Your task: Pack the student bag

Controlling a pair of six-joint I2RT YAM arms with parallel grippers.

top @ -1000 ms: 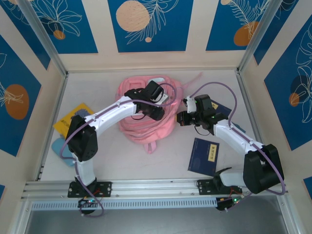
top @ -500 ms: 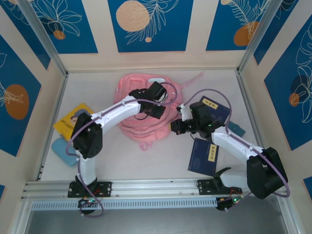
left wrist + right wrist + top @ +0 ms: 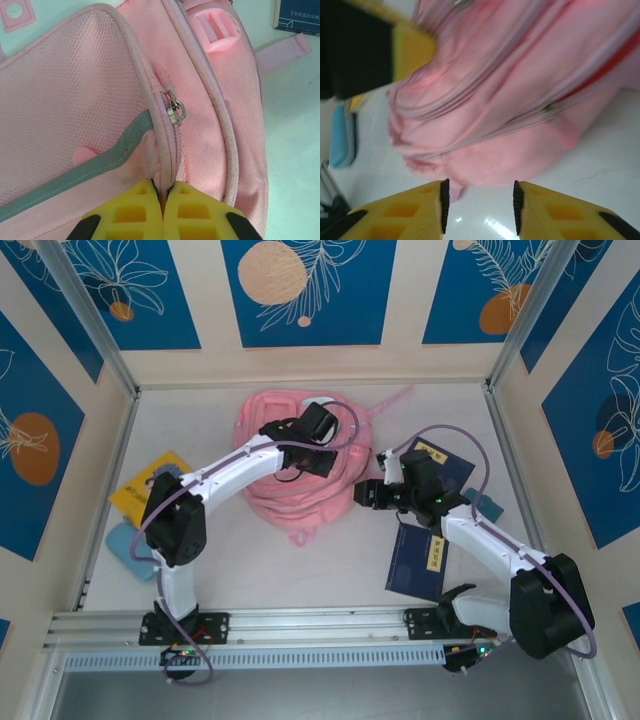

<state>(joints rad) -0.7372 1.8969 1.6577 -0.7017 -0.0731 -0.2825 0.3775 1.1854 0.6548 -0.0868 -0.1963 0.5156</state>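
One large soft pink backpack, the student bag (image 3: 298,504), lies slumped at the far middle of the white table (image 3: 230,560) in the overhead view. A thin pink strap (image 3: 392,402) trails from it toward the far right. We see the left gripper (image 3: 322,464) on the bag's upper right part and the right gripper (image 3: 360,497) just beside its right edge.

From the left wrist we see the student bag (image 3: 200,100) close up. It is woven pink cloth with rounded piping and a fine mesh panel (image 3: 65,85) crossed by a grey reflective strip (image 3: 90,175). A small silver metal zip pull (image 3: 175,110) hangs at a zip seam, and a slotted pink plastic buckle (image 3: 217,32) sits higher up. The left gripper (image 3: 163,192) has its yellow pads, moulded with square hollows, pressed together on the bag's piped seam just below the zip pull.

From the right wrist the student bag (image 3: 495,100) is a blurred pink mound of folds and zip lines. The right gripper (image 3: 479,192) has its yellow pads apart with bare table between them, holding nothing, close to the bag's edge.

Around the bag lie a dark blue booklet (image 3: 420,560) with a pale label, a yellow book (image 3: 135,490) and a pale blue case (image 3: 122,540). We cannot read the writing on any of them because it is too small.
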